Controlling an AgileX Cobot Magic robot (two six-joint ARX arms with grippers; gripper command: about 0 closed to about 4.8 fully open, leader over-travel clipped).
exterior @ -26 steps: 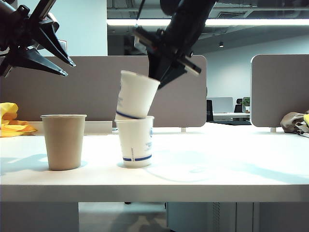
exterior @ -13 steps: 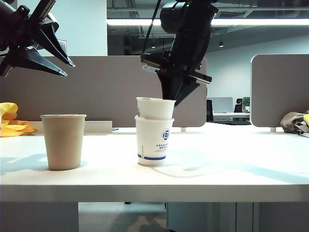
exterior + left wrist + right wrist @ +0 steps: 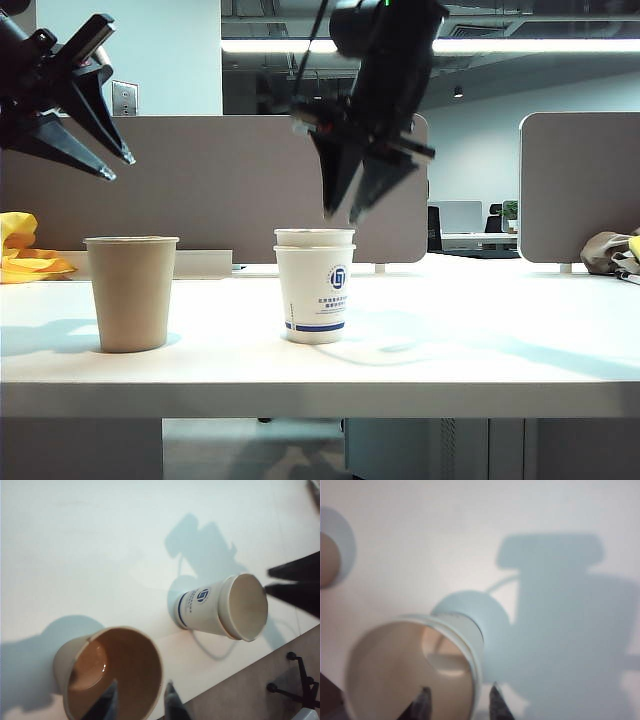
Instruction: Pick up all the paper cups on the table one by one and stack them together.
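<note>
**Two white cups nested, brown cup standing apart**

Office partitions (image 3: 200,180) in grey-brown close off the back of the white table (image 3: 480,350), and I take the stacked white cups (image 3: 314,285) as my landmark. Far left of them, behind the table, I see a crumpled yellow cloth (image 3: 25,250). High above and well left of the stack, my left gripper (image 3: 105,150) hangs in the air with its fingers partly open and nothing between them; its wrist camera looks down into the brown cup (image 3: 112,672). That brown cup (image 3: 131,292) stands upright on the table, left of the stack and clearly apart from it. The stack itself is one white cup seated inside the other, only the inner rim showing above the outer one, blue logo and band facing me. Directly above the stack my right gripper (image 3: 342,215) points down, its fingertips parted and just clear of the top rim, holding nothing; its wrist view shows the fingertips (image 3: 422,700) either side of the cup's (image 3: 412,672) wall. Far right of the stack, some bundled fabric (image 3: 612,252) lies at the table's edge.
</note>
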